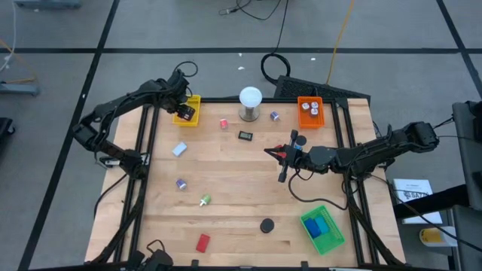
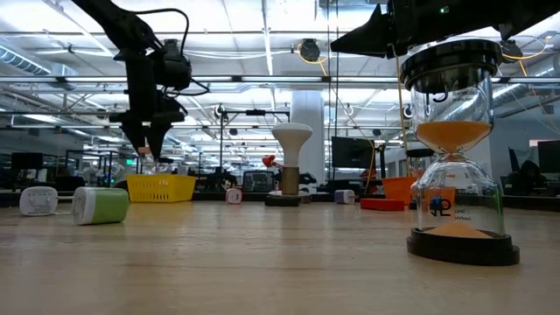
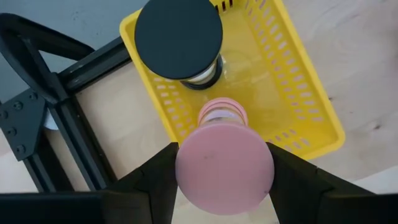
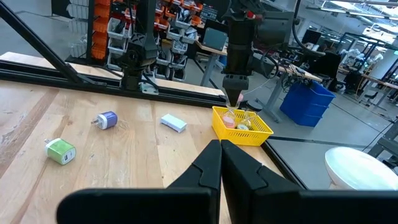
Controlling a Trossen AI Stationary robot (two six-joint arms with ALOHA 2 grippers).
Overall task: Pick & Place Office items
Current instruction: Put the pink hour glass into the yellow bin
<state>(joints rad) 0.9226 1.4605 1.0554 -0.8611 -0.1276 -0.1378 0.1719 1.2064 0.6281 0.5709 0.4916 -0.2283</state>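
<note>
My left gripper (image 1: pixel 183 106) hangs over the yellow tray (image 1: pixel 193 100) at the far left and is shut on a pink hourglass (image 3: pixel 222 115). A black-capped hourglass (image 3: pixel 179 38) is in the same tray. Another black hourglass (image 1: pixel 266 225) with orange sand stands on its base near the front edge. On the table lie a red block (image 1: pixel 202 242), a green charger plug, a purple bit (image 1: pixel 181 184) and a pale blue block (image 1: pixel 179 149). My right gripper (image 1: pixel 282 156) hovers shut and level over the table's middle right, holding nothing. My left gripper pinches the pink hourglass's round top cap (image 3: pixel 224 167) between its two fingers (image 3: pixel 155 180), one on each side of the rim. The fingers come from above, pointing steeply down. The hourglass hangs upright below them, its lower end inside the yellow tray; whether it touches the tray's floor I cannot tell.
A white ball lamp (image 1: pixel 250 102) stands at the far middle. An orange tray (image 1: pixel 309 111) with whitish bits is at the far right, and a green tray (image 1: pixel 322 229) with blue blocks at the near right. Small bits (image 1: pixel 224 123), (image 1: pixel 245 135), (image 1: pixel 275 116) lie near the lamp.
</note>
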